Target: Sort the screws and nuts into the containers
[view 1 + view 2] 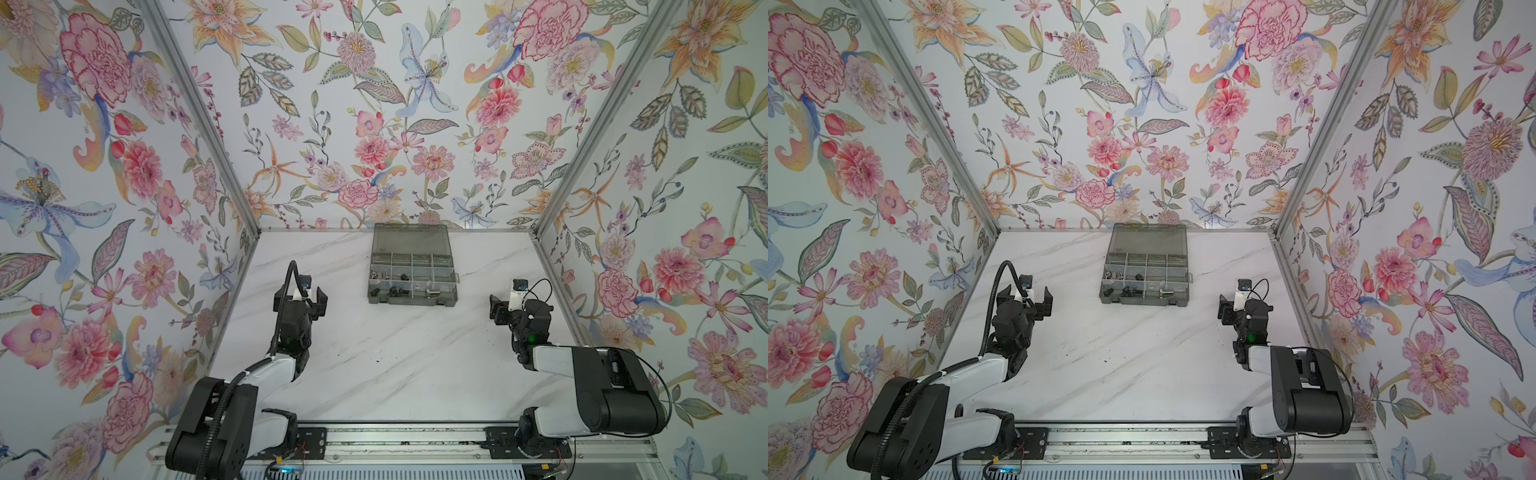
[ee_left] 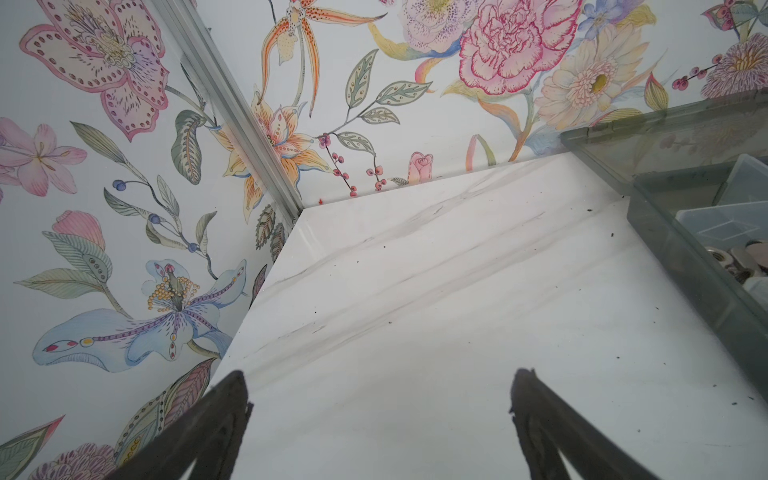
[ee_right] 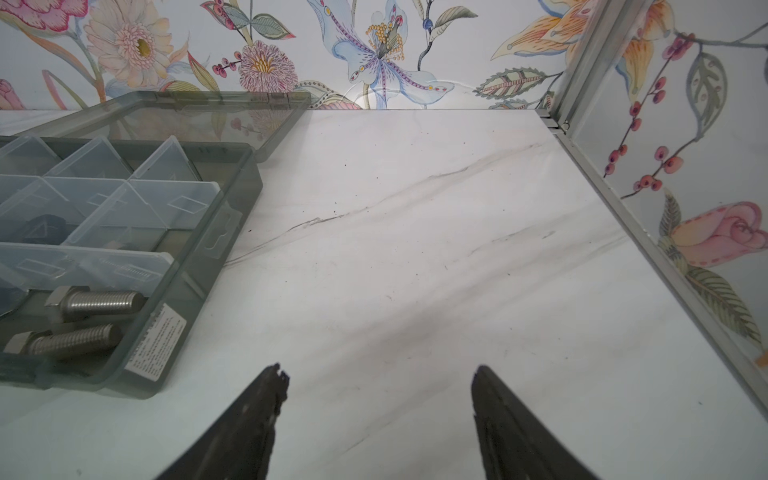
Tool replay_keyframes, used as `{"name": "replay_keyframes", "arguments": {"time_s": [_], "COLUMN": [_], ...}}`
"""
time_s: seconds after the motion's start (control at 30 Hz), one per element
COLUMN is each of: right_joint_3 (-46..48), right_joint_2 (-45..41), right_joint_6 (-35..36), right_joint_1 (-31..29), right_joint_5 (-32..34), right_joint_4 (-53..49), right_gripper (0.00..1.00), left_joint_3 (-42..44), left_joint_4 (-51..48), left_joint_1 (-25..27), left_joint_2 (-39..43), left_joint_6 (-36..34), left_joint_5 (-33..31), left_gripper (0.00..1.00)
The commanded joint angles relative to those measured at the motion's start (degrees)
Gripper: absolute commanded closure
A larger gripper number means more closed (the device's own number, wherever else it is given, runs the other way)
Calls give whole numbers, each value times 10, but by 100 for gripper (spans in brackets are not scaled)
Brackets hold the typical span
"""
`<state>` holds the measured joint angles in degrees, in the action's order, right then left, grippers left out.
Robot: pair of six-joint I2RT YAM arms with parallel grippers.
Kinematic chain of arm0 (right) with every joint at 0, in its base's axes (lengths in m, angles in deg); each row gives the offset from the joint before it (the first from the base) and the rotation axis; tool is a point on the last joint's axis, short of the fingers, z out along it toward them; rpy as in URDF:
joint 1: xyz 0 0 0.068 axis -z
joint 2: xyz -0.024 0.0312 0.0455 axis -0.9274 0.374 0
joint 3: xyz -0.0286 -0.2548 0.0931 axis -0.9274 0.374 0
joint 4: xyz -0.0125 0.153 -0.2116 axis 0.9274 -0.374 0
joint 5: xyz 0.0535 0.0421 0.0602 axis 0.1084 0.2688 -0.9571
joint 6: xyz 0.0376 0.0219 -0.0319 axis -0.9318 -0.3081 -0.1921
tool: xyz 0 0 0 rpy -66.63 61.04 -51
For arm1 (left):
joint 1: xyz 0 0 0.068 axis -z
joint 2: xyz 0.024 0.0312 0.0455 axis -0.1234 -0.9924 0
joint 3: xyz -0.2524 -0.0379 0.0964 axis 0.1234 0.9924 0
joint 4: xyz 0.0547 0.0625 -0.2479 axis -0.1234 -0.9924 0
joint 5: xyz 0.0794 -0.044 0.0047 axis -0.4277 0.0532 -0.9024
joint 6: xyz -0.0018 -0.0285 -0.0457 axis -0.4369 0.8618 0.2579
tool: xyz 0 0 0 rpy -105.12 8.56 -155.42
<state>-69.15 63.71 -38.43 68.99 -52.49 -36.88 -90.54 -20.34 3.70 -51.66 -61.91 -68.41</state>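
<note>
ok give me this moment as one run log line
left end effector: open, empty | right end effector: open, empty | organizer box: lid open, screws and nuts inside

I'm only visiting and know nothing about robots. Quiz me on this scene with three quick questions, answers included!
1. True or false: the lid of the box is open.
2. Which one holds something? A: left gripper. B: right gripper. C: neither.
3. Fill in: the two silver screws lie ___ the box.
Key: 1 true; 2 C; 3 inside.
</note>
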Motion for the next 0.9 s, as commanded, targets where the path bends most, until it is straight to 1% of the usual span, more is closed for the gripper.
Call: {"name": "replay_keyframes", "arguments": {"time_s": [0.0,0.07,0.13,0.2,0.3,0.37,0.43,0.47,0.63,0.7,0.8,0.87], "right_joint_3": [20,26,24,28,31,36,41,41,28,23,18,18], "right_joint_2": [30,46,37,41,39,38,39,40,41,41,42,42], "right_joint_6": [0,6,12,14,16,16,17,17,13,11,7,7], "right_joint_1": [1,-4,-6,-9,-14,-18,-23,-24,-25,-24,-20,-19], "right_joint_5": [-2,-6,-8,-2,9,21,35,38,53,53,53,51], "right_joint_4": [111,139,120,134,135,143,156,156,131,123,115,115], "right_gripper": [26,26,26,26,26,26,25,25,20,16,2,1], "left_joint_3": [25,35,26,37,54,59,68,66,67,66,67,66], "left_joint_4": [99,153,150,198,288,293,337,317,332,327,329,327], "left_joint_1": [-23,-38,-40,-42,-46,-63,-64,-64,-64,-64,-64,-64], "left_joint_2": [-32,-64,-71,-90,-138,-148,-160,-158,-160,-160,-160,-160], "left_joint_6": [7,10,7,1,0,22,15,20,27,30,29,30], "left_joint_5": [22,30,38,39,32,46,50,49,17,15,14,14], "left_gripper": [1,1,1,1,1,1,1,1,1,1,1,1]}}
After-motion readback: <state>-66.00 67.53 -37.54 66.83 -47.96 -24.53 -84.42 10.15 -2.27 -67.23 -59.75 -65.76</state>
